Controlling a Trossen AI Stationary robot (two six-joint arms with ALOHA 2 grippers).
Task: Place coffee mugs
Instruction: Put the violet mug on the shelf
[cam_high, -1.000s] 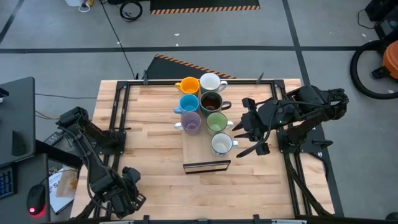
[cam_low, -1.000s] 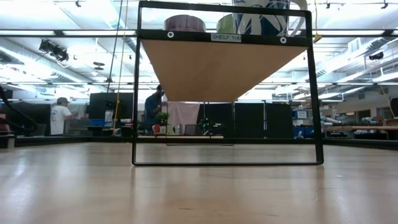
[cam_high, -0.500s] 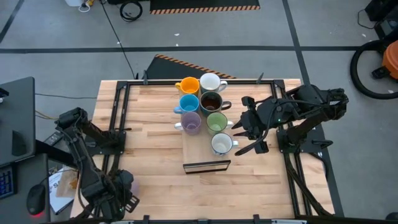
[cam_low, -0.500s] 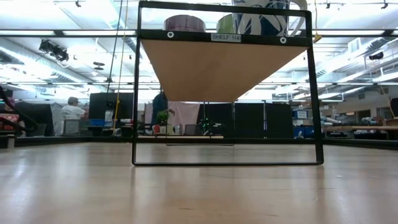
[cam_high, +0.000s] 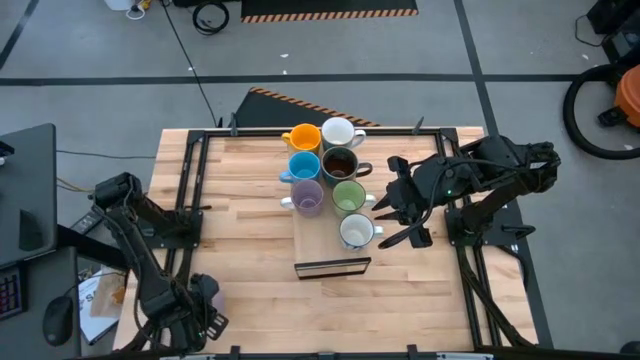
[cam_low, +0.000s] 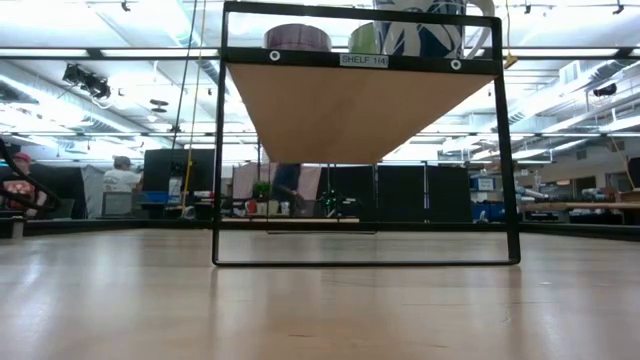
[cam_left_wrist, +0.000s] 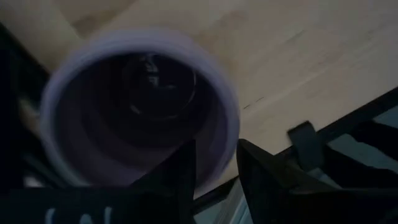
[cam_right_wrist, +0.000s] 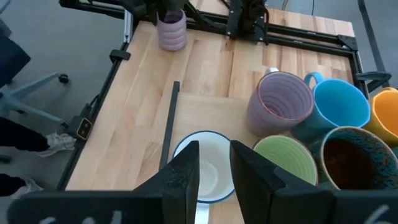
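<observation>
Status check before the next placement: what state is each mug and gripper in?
first lavender mug: upright, rim not yet gripped, off the board
left gripper: jaws part open at first lavender mug
near white mug: upright on board, empty
right gripper: well above near white mug's rim, off to one side
orange mug: upright
far white mug: upright
blue mug: upright
brown mug: upright
second lavender mug: upright
green mug: upright

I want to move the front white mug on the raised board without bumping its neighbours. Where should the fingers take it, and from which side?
Probably the rim wall of the white mug, from straight above, one finger inside and one outside. It stands upright with its mouth open, and the green mug sits close behind it, so a side approach looks crowded. The right gripper is still well above that rim, off to one side.
</observation>
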